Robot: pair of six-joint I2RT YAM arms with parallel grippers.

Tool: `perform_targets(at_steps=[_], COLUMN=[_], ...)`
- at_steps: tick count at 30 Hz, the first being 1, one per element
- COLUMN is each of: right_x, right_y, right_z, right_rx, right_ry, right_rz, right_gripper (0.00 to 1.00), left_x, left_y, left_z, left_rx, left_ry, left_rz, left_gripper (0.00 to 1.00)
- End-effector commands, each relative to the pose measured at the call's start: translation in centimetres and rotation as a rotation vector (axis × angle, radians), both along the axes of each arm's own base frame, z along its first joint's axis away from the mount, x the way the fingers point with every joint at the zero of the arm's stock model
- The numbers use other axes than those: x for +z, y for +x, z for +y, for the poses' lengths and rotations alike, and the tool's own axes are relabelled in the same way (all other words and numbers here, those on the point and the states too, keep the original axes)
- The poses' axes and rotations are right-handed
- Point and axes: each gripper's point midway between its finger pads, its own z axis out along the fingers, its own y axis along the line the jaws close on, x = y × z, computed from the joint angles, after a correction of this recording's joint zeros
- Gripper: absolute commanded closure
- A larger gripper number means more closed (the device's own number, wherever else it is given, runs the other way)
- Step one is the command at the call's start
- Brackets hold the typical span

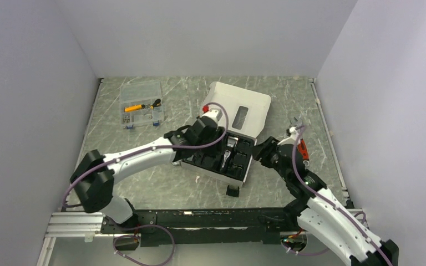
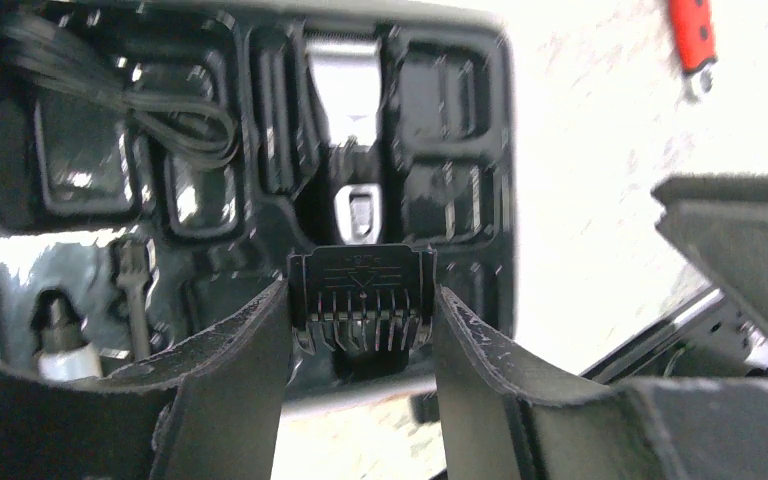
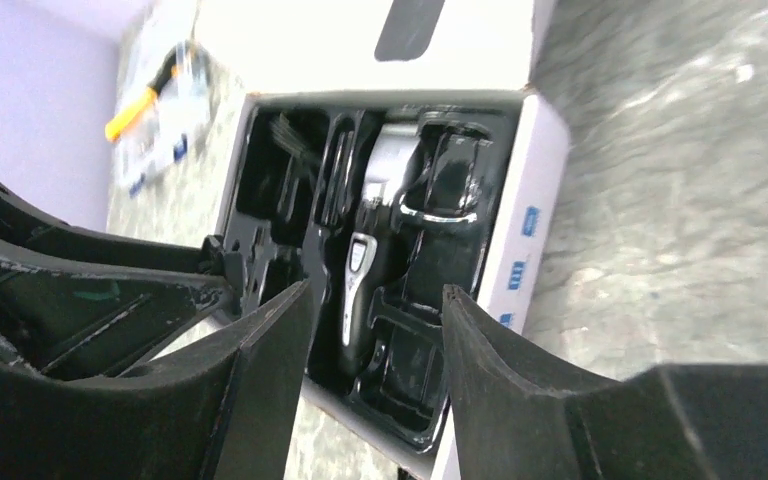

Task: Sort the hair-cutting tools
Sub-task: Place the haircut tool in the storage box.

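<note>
The left hand (image 2: 362,318) pinched a small black plastic comb attachment (image 2: 362,285) between its fingers (image 2: 250,380), above the black moulded tray (image 2: 210,260) of the open white cardboard box (image 1: 224,100). The slim black-and-silver electric hair clipper (image 3: 360,285) lay in the tray's middle slot. The right hand (image 3: 375,300) hung half-spread and empty at the box's three o'clock (apparently clear of it; blur hid the gap). Another small black comb (image 1: 232,190) sat on the marbled table (image 1: 144,188) at the box's six o'clock.
</note>
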Motion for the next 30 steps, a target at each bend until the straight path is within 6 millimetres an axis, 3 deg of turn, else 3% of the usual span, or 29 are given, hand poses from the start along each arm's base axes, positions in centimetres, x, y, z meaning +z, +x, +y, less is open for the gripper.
perform_targets(at_steps=[1, 6, 14, 21, 26, 27, 30], right_x=[2.0, 2.4, 2.9, 3.1, 2.8, 2.8, 2.6], right_y=[0.3, -0.1, -0.4, -0.5, -0.4, -0.4, -0.4], right_z=[-4.7, -6.4, -6.7, -6.4, -6.2, -6.2, -6.0], right_rx=[-0.252, -0.333, -0.336, -0.315, -0.3, -0.297, -0.283], right_ry=[-0.013, -0.021, -0.022, -0.03, -0.042, -0.044, -0.051], right_rz=[-0.06, -0.061, -0.066, -0.069, -0.057, -0.056, -0.052], right_gripper=[0.47, 0.46, 0.46, 0.46, 0.46, 0.46, 0.46], left_x=[1.8, 0.3, -1.4, -3.1, -3.1, -3.1, -2.1], left_y=[1.5, 2.0, 1.9, 1.6, 1.5, 1.4, 1.3], left_z=[-2.8, -5.8, -9.5, -9.9, -9.8, -9.7, -9.3], left_rx=[0.104, 0.177, 0.183, 0.172, 0.162, 0.161, 0.16], left_ry=[-0.021, -0.036, 0.024, 0.065, 0.079, 0.08, 0.069], left_rz=[0.031, 0.097, 0.116, 0.147, 0.149, 0.15, 0.136], left_gripper=[0.55, 0.54, 0.52, 0.35, 0.21, 0.14, 0.1])
